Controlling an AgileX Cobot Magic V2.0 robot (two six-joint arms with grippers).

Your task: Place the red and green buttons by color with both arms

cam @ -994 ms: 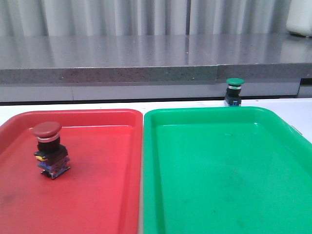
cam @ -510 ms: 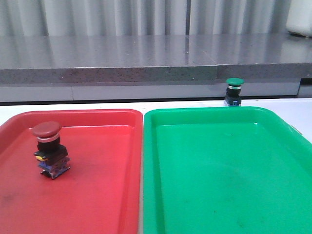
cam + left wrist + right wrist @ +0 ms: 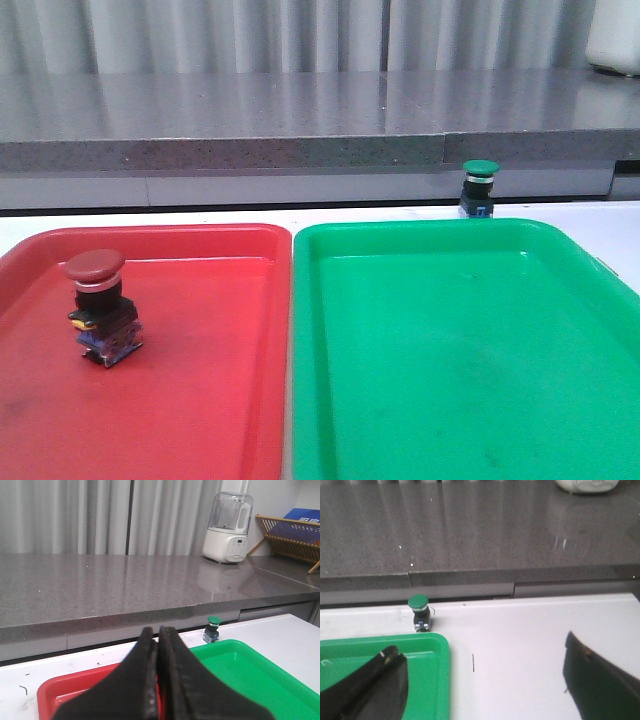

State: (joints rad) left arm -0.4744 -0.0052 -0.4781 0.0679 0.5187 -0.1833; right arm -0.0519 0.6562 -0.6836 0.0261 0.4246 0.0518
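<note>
The red button stands in the red tray, near its left side. The green button stands upright on the white table just behind the green tray, and it also shows as the green button and the green button. No arm appears in the front view. My left gripper is shut with nothing between its fingers, held above the red tray. My right gripper is open wide, above the right edge of the green tray, short of the green button.
A grey stone counter runs along the back, above the white table. A white blender and a wooden dish rack stand on that counter. A thin dark mark lies on the table beside the green tray.
</note>
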